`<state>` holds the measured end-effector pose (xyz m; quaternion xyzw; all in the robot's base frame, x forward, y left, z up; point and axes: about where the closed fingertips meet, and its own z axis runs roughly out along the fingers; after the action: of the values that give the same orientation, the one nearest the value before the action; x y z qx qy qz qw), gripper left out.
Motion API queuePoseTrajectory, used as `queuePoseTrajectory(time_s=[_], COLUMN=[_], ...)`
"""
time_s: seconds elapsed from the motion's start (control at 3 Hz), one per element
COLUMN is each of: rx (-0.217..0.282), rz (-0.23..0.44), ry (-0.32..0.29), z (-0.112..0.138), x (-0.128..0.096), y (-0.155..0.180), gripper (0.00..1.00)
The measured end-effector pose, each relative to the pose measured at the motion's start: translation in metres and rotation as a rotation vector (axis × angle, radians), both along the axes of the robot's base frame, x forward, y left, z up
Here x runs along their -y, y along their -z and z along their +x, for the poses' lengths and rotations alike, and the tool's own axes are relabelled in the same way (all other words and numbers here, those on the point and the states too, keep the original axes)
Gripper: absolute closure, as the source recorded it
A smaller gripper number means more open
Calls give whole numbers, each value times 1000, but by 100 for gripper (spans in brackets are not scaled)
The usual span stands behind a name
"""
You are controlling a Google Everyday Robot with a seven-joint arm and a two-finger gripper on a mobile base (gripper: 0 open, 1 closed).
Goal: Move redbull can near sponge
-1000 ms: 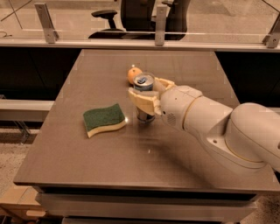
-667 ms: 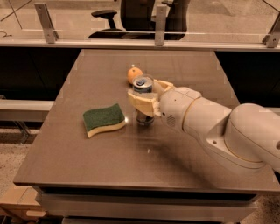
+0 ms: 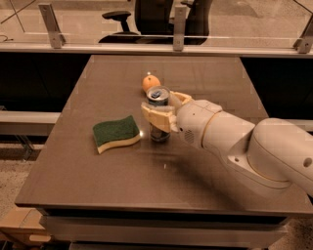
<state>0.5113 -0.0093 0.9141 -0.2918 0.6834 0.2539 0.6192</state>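
Since the earlier frames the pincer [image 3: 157, 102] and the redbull can [image 3: 159, 133] have shifted slightly left and toward the front; the sponge [image 3: 116, 133] sits where it was a second ago.

Nearest is the front edge of the counter [image 3: 98, 180], a square slab of dull grey-brown with a faint sheen and a thicker dark lip along the front. Below its left corner there is speckled floor.

The arm [image 3: 234, 141] comes in from the right over the counter. It has smooth, rounded off-white shells joined at ring seams and narrows toward the wrist.

The pincer is at the middle of the counter, clamped on the redbull can. One cream finger crosses the can's front and the other lies behind its rim. The can stands upright with its base on the counter. It is a slim metal cylinder, and its silver top and dark opening show above the front finger.

The sponge lies flat just to the left of the can, apart from it. It has a dark green rough top over pale yellow foam, with wavy edges.

Just behind the can sits a round orange [image 3: 151, 83].

Past the counter's far edge runs a low glass barrier held by metal posts [image 3: 178, 27]. Behind it a black office chair [image 3: 146, 14] stands on a pale floor.
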Motion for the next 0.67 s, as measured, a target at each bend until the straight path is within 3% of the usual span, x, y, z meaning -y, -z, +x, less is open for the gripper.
queuePoseTrajectory(time_s=[0.33,0.67], rx=[19,21], rz=[23,25], ry=[-1,-4], z=[4,4], x=[-3,-6], y=[2,2], gripper=[100,84])
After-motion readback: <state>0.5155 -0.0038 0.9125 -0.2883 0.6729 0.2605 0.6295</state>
